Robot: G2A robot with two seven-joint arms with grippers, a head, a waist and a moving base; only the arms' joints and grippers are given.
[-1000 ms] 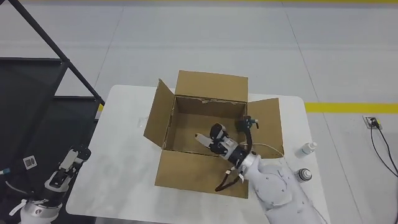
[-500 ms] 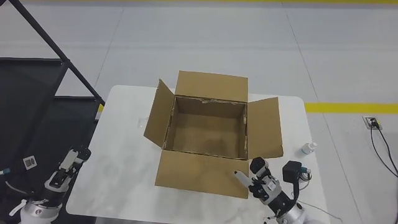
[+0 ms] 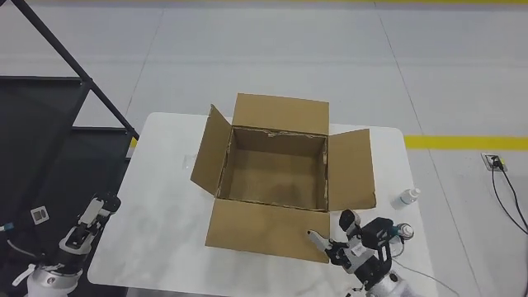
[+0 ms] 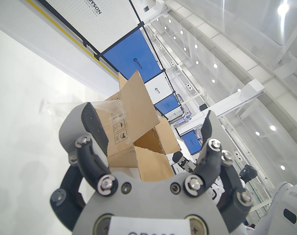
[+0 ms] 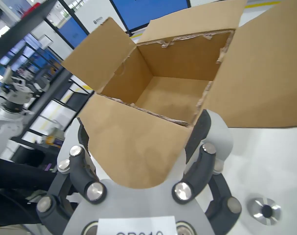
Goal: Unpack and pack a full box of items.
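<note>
White table (image 3: 165,231), open cardboard box (image 3: 256,227) at its middle, both grippers at the near side.
I see the left gripper (image 3: 91,219) just off the table's near-left corner, fingers spread on nothing. The box stands with four flaps out, its inside bare. The right gripper (image 3: 330,227) sits at its near-right corner, fingers also spread — a white bottle (image 3: 406,197) stands farther right.

The box (image 3: 272,177) is coloured plain brown; the table (image 3: 165,214) and the bottle (image 3: 406,199) at its right edge, white.
</note>
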